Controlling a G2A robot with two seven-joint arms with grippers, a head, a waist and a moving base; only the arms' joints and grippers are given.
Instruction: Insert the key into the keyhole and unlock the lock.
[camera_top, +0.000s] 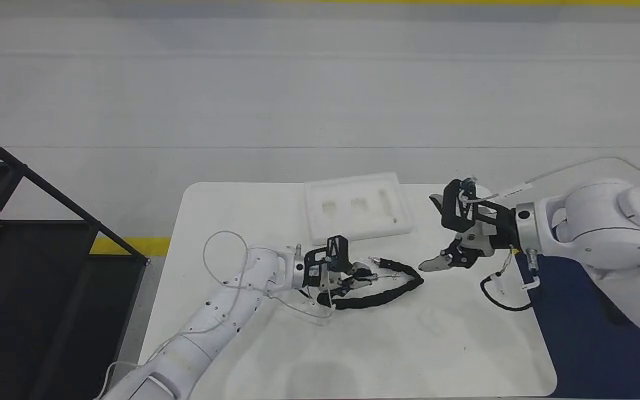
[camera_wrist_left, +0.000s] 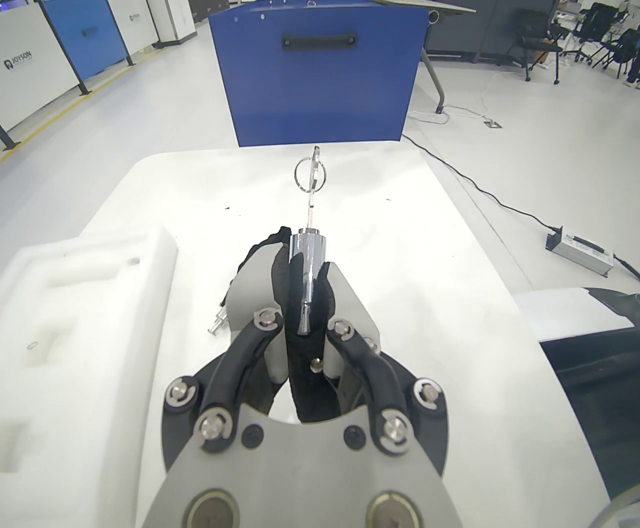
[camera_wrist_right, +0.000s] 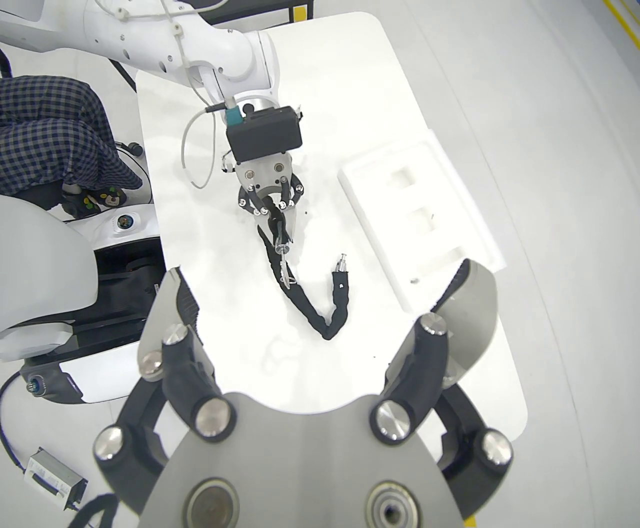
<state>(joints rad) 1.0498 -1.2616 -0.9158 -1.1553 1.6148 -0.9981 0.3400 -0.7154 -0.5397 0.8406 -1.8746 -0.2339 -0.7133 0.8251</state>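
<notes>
My left gripper (camera_wrist_left: 306, 272) is shut on the chrome lock cylinder (camera_wrist_left: 308, 255) at one end of a black sleeved cable lock (camera_top: 385, 292). A silver key (camera_wrist_left: 311, 197) with a ring (camera_wrist_left: 310, 175) sticks out of the cylinder's end, pointing away from the gripper. The cable (camera_wrist_right: 320, 320) bends in a V on the white table (camera_top: 440, 345), and its free metal pin end (camera_wrist_right: 342, 262) lies loose, out of the cylinder. My right gripper (camera_top: 447, 232) hovers open above the table, to the right of the cable, holding nothing; in its own wrist view it (camera_wrist_right: 325, 295) looks down on the lock.
A white foam tray (camera_top: 358, 206) with several cut-out pockets lies at the table's far side, close beside the left gripper (camera_wrist_right: 279, 227). A blue box (camera_wrist_left: 320, 75) stands beyond the table's end. A black frame stands off the table's left side.
</notes>
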